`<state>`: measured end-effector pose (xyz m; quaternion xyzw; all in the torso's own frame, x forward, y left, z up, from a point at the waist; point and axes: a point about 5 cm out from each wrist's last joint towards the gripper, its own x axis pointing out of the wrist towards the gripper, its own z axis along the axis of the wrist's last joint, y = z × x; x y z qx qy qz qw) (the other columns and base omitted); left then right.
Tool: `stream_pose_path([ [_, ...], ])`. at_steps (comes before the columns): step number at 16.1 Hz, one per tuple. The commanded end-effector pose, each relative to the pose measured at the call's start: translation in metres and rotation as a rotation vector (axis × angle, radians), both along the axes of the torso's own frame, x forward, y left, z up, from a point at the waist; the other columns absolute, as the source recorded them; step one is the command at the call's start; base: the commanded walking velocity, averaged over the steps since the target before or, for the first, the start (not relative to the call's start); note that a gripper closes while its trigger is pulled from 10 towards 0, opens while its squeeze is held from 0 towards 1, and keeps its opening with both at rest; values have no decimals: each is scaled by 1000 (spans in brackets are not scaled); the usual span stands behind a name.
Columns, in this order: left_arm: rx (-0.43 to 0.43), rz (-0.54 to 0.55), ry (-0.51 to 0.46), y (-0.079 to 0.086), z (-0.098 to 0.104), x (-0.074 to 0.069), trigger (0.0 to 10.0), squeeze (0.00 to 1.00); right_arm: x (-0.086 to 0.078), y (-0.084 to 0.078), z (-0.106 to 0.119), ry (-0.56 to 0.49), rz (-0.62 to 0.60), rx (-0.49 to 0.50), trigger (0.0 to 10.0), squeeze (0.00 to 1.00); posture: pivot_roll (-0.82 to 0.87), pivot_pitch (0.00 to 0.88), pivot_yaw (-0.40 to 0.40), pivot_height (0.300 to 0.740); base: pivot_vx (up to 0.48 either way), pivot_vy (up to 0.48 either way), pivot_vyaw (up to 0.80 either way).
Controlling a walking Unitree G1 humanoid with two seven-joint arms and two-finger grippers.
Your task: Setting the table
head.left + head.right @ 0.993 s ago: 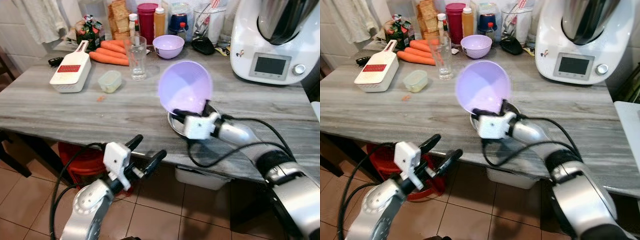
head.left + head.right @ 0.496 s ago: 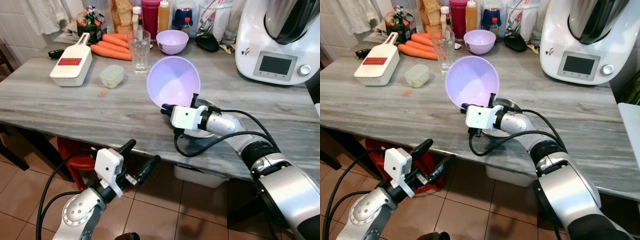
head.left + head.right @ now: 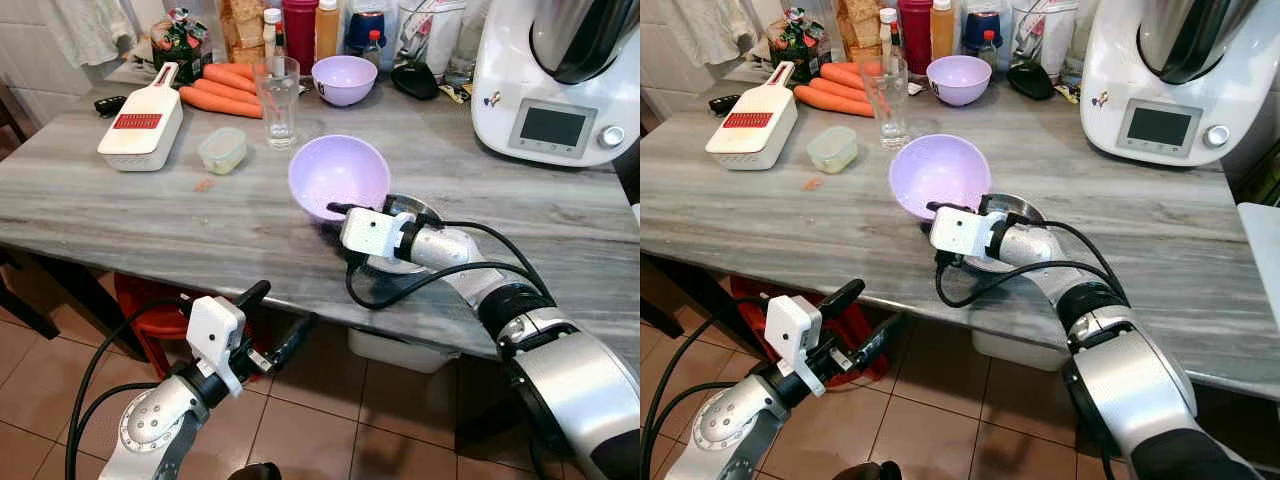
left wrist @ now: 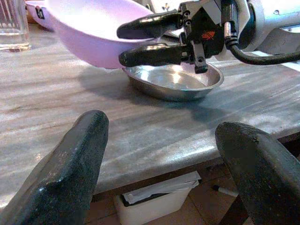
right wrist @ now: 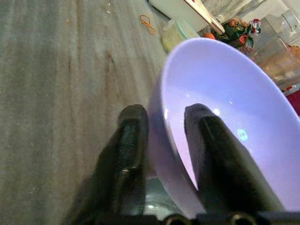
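Lilac bowl (image 3: 338,178) rim pinched by right fingers (image 5: 133,140) above steel dish (image 4: 174,82); left fingers (image 4: 75,154) spread.

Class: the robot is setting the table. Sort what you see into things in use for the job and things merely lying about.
In use: right gripper, pinching the rim of the large purple bowl; metal dish beneath it.

Lying about: carrots, grater, glass, small lidded tub, small purple bowl, kitchen machine.
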<state>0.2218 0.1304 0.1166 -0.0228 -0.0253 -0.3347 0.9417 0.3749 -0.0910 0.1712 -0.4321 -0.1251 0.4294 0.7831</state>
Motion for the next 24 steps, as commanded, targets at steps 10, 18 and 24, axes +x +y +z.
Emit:
stream_pose_path([
  [10, -1, 37, -10, -1, 2, 3, 10000, 0, -1, 4, -4, -31, -6, -10, 10000, 1000, 128, 126, 9, 740, 0, 0, 0],
  [18, -36, 5, -50, -12, 5, 25, 10000, 0, 0, -35, 26, -137, -120, 297, 10000, 1000, 38, 44, 16, 740, 0, 0, 0],
  [24, -54, 12, -75, -14, 4, 39, 10000, 0, -14, -77, -4, -56, -413, 582, 10000, 1000, -11, 0, 25, 740, 0, 0, 0],
])
